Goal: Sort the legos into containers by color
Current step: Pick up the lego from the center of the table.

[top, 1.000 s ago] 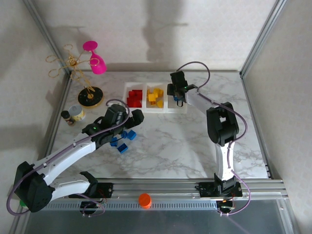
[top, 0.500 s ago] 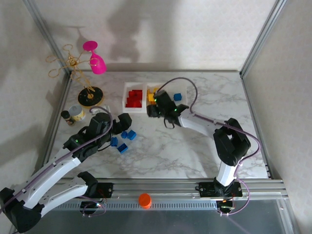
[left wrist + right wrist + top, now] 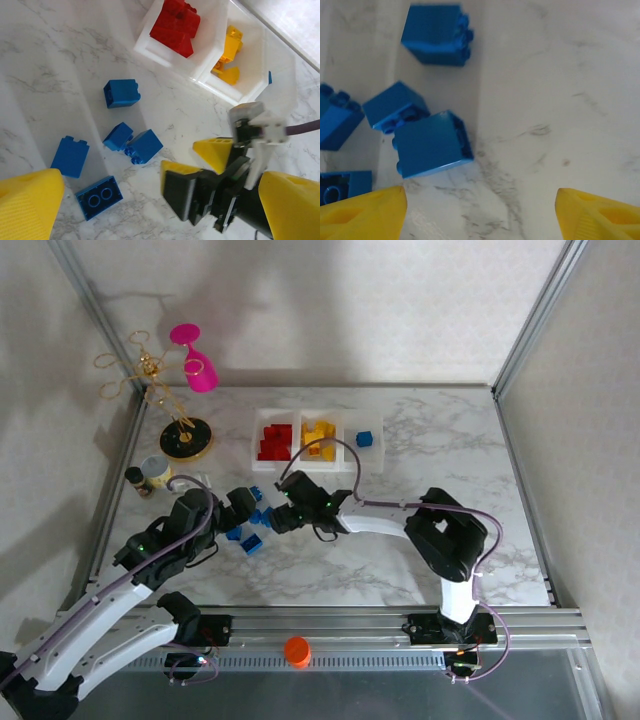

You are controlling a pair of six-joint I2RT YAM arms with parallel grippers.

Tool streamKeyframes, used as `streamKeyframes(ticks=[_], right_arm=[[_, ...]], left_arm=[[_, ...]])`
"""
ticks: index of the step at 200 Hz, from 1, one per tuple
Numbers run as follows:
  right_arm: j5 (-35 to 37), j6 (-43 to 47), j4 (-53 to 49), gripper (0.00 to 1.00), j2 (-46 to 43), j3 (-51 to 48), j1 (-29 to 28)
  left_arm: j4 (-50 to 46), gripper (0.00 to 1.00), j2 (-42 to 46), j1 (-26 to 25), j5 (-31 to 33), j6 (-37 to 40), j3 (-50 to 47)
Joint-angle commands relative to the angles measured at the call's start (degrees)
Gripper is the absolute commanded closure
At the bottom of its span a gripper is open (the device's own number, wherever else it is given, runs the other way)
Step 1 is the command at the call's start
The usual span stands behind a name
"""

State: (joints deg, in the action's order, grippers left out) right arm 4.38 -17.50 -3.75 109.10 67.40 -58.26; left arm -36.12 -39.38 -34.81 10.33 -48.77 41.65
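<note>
1. Top view: the three joined white translucent plastic bins (image 3: 300,467) stand at the far side of the white marble-patterned table (image 3: 430,440). They hold red bricks, yellow bricks and one blue brick, each colour in its own bin. The small blue studded plastic bricks (image 3: 252,544) lie loose nearer the arms. The left gripper (image 3: 243,508) is wide open and empty. The right gripper (image 3: 272,520) is just beside them.

2. Left wrist view: five blue bricks are on the table, and the two middle ones touch each other. The yellow fingers of the right gripper stand apart, with nothing between them.

3. Right wrist view: a square blue brick (image 3: 432,144) lies on its side, touching a neighbour. I judge it light, hard and stiff, with smooth walls that may slip. It is best to pinch two flat opposite walls, not the studs, and the neighbour may be dragged along.
</note>
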Motion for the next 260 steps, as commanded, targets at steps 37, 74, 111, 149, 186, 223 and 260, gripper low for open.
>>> streamKeyframes(ticks=[37, 74, 111, 149, 186, 223, 260], right_arm=[[3.21, 5.09, -1.65, 0.20, 8.23, 8.62, -2.18], [4.07, 6.37, -2.95, 0.26, 11.27, 11.90, -2.12], [3.91, 6.99, -3.94, 0.32, 12.52, 13.67, -2.15], [3.40, 6.70, -4.16, 0.42, 12.32, 13.57, -2.15], [2.03, 5.33, -3.76, 0.51, 9.77, 12.20, -2.20], [1.28, 2.03, -2.79, 0.56, 4.85, 8.29, -1.70], [1.25, -2.10, -2.63, 0.61, -1.76, 3.39, 0.15]], left_arm=[[-3.56, 0.00, 2.38, -0.26, 2.59, -1.50, -0.17], [-3.73, 0.00, 1.67, -0.18, 3.12, -1.32, 0.01], [-3.15, 0.00, 1.49, -0.13, 3.28, -0.89, 0.40], [-2.67, 0.00, 0.61, -0.15, 2.96, -0.71, 0.36], [-2.08, 0.00, 0.44, -0.16, 2.18, -0.63, 0.55], [-1.76, 0.00, 0.11, -0.17, 1.03, -0.36, 1.58], [0.85, 0.00, -0.50, -0.26, -2.28, -0.23, 2.26]])
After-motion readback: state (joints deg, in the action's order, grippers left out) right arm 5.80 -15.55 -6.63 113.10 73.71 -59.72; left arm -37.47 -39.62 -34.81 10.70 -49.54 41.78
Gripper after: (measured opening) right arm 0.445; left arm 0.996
